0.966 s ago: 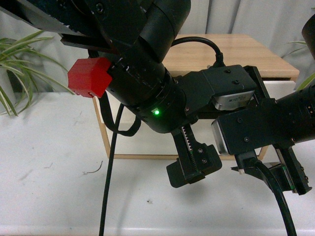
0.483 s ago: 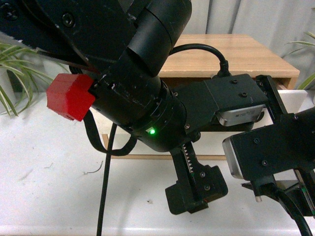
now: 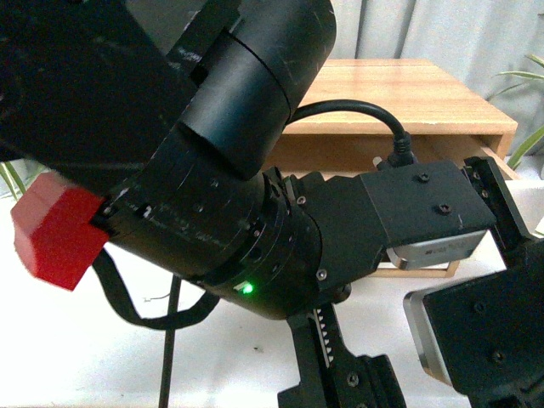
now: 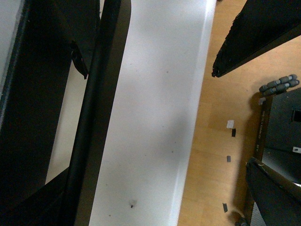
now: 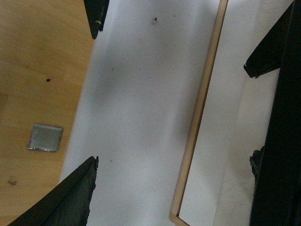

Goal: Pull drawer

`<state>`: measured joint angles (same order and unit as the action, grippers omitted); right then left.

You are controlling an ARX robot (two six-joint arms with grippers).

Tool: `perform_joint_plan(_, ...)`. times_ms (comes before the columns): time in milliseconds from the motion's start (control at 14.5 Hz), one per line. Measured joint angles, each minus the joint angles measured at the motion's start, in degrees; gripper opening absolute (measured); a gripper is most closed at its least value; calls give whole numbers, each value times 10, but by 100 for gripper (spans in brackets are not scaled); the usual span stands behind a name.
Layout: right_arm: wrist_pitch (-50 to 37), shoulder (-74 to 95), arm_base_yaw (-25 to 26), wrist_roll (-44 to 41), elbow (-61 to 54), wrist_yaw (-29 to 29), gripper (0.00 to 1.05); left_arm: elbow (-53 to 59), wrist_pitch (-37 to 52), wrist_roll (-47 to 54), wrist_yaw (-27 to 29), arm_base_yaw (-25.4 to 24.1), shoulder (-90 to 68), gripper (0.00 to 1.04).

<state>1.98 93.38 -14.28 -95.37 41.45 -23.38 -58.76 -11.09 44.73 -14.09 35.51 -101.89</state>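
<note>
The thick black cylindrical left arm [image 3: 221, 170] carries a red block [image 3: 55, 234], a green light [image 3: 247, 288], a looping black cable [image 3: 365, 115], a toothed rack [image 3: 327, 336] and a silver-edged module [image 3: 438, 251].

White drawer [image 4: 94, 117], long black bar handle

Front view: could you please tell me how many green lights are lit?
1: a green light on the left arm, low in the picture's centre; the arms may hide others.
</note>
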Motion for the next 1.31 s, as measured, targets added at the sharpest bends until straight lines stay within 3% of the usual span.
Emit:
perform_joint_plan(759, -9, -46, -18, 23, -42, 9, 98, 49, 11, -34, 6, 13, 48, 98)
perform_joint_plan(1310, 38, -95, -3, 34, -23, 23, 98, 49, -5, -90, -16, 5, 95, 98)
